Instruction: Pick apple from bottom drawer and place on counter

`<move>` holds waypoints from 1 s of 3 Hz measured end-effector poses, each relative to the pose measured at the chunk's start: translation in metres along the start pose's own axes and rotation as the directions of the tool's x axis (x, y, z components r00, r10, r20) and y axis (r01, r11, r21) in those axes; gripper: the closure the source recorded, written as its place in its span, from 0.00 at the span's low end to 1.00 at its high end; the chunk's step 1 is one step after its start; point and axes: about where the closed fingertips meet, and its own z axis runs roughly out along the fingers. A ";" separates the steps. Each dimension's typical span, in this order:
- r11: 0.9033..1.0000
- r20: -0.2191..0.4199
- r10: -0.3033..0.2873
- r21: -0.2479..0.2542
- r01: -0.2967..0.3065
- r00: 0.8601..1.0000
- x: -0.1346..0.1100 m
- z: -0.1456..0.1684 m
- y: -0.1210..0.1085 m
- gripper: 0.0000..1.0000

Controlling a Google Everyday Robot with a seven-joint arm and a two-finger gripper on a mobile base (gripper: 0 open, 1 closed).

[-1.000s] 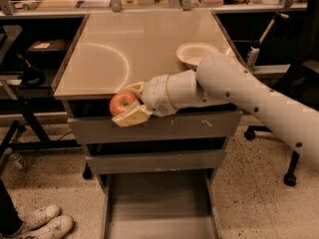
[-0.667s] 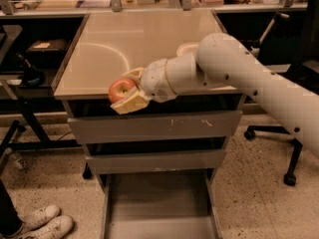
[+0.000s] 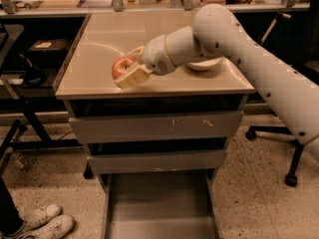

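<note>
Over the front of the worktop [image 3: 99,44], the robot's claw [image 3: 127,67] grips the apple [image 3: 119,66], its two cream fingers [image 3: 133,77] closed on the fruit, one high and one low, the low one lying close to the beige surface. Whether the apple rests on the worktop or hangs just clear of it cannot be told from this angle. Below the claw, under two shut upper drawers [image 3: 157,127], the bottom drawer [image 3: 159,203] stands pulled out, its grey floor bare. Behind the claw, on the wrist side, a white bowl [image 3: 202,65] sits half hidden by the white arm [image 3: 249,49].

The step in hand appears to be the placing. Done well, it would mean lowering the claw until the apple bears on the worktop before the fingers part, since a round fruit let go from any height is likely to roll. The edge just in front of the claw is the hazard. A spot farther in from it, toward the middle of the surface and short of the bowl, looks safer. The fingers should open slowly and only enough to free the apple. The claw should then draw away along its own line, back toward the arm and not sideways, so that neither finger nudges the fruit toward the open drawer below.
</note>
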 end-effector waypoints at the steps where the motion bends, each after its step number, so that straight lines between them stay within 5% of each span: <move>1: 0.998 -0.029 0.039 -0.041 -0.040 0.999 0.002 0.014 -0.036 1.00; 3: 0.990 -0.111 0.094 -0.097 -0.105 0.989 0.007 0.039 -0.086 1.00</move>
